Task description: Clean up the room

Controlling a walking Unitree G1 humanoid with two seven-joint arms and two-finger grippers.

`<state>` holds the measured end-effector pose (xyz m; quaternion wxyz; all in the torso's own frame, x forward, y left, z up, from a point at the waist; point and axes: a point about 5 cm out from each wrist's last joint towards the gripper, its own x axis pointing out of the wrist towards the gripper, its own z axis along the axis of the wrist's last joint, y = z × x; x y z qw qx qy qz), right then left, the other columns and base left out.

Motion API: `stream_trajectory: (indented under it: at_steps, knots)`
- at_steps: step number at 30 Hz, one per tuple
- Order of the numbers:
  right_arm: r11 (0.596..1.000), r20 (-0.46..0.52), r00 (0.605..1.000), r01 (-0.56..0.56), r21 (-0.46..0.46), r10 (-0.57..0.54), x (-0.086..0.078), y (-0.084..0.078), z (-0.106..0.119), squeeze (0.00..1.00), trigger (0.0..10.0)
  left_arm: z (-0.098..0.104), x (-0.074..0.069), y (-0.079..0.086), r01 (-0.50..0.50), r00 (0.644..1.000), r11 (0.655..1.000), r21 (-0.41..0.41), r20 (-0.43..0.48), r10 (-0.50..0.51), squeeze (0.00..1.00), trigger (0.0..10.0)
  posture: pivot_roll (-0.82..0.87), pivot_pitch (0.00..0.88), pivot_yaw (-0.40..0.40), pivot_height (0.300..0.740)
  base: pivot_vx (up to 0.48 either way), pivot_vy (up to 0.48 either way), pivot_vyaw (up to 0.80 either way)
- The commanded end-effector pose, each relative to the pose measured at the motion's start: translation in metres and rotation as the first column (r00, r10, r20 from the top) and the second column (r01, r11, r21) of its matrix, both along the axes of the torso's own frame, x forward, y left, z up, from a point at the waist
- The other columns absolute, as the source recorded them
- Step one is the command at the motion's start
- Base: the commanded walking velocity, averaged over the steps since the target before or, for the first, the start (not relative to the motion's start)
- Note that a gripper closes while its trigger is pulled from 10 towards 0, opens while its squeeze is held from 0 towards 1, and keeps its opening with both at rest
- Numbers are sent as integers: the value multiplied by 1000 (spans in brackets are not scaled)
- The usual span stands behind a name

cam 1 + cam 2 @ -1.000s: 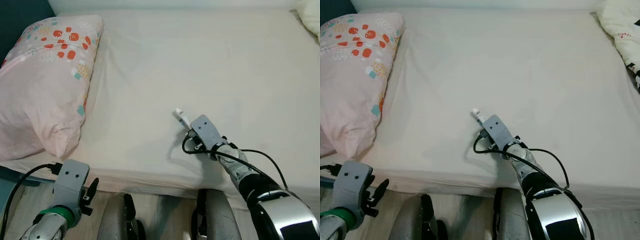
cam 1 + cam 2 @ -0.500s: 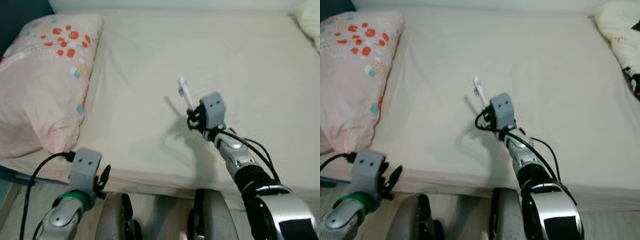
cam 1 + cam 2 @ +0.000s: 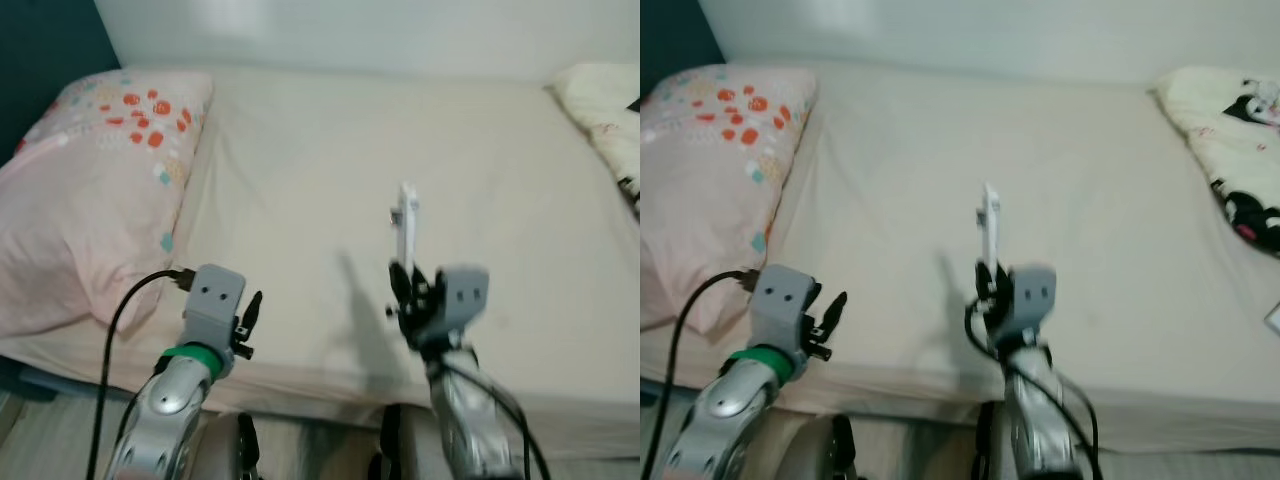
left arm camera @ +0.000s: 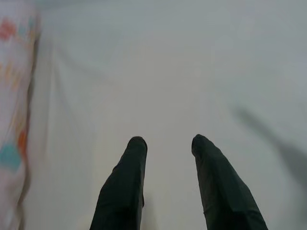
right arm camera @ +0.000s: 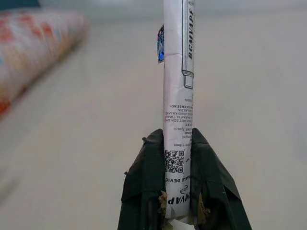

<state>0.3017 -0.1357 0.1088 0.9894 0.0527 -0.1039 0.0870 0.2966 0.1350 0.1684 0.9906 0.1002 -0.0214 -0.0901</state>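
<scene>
My right gripper (image 3: pixel 403 272) is shut on a slim white box with printed text and a QR code (image 3: pixel 405 226) (image 5: pixel 176 96), held upright above the cream bed sheet (image 3: pixel 300 170). In the right wrist view both black fingers (image 5: pixel 146 182) clamp the box's lower end. My left gripper (image 4: pixel 165 143) is open, its two black fingers (image 4: pixel 129 177) hovering over bare sheet near the bed's front edge, beside the pillow. The left wrist housing (image 3: pixel 214 305) sits low at the left.
A pink pillow with red and teal flowers (image 3: pixel 90 190) lies at the bed's left end. A cream blanket with black print (image 3: pixel 1230 160) is bunched at the right end. A white wall (image 3: pixel 350 35) runs behind the bed. Floor (image 3: pixel 50 440) lies below the bed edge.
My right gripper lifted the white box off the sheet and turned it upright. The left arm rose toward the bed edge. The camera tilted up, bringing the wall and blanket into view.
</scene>
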Motion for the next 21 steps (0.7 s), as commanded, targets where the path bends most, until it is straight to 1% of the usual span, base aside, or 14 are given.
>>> stream_trajectory:
  at_steps: [1,3,4,6,12,14,16,21]
  knots:
    - [1000,19,1000,18,-7,-18,0,-1,3,0,10000,-9,1,-2,5,1000,1000,-13,-23,-5,0,10000,-107,65,78,595,0,0,0]
    - [999,40,999,35,-23,-35,1,-4,8,0,10000,-8,6,-5,7,1000,1000,-15,-14,-7,0,10000,-111,50,76,605,0,0,0]
    - [999,40,999,35,-23,-35,1,-4,8,0,10000,-8,6,-5,7,1000,1000,-15,-14,-7,0,10000,-111,50,76,605,0,0,0]
    - [998,54,997,51,-36,-49,3,-6,14,0,10000,-7,10,-8,11,1000,1000,-17,-8,-11,0,10000,-112,43,75,615,0,0,0]
    - [997,46,997,63,-51,-61,4,-6,23,0,10000,-8,15,-13,20,1000,1000,-23,6,-20,0,10000,-105,25,67,635,0,0,0]
    - [997,46,997,63,-54,-61,5,-7,24,0,10000,-9,17,-13,19,1000,999,-28,9,-19,0,10000,-102,20,65,640,0,0,0]
    - [996,44,997,62,-58,-59,7,-5,24,0,10000,-9,20,-15,18,1000,999,-38,17,-17,0,10000,-102,14,64,655,0,0,0]
    - [997,40,998,53,-59,-50,7,-3,23,0,10000,-10,20,-17,18,1000,999,-40,17,-17,0,10000,-102,8,62,675,0,0,0]
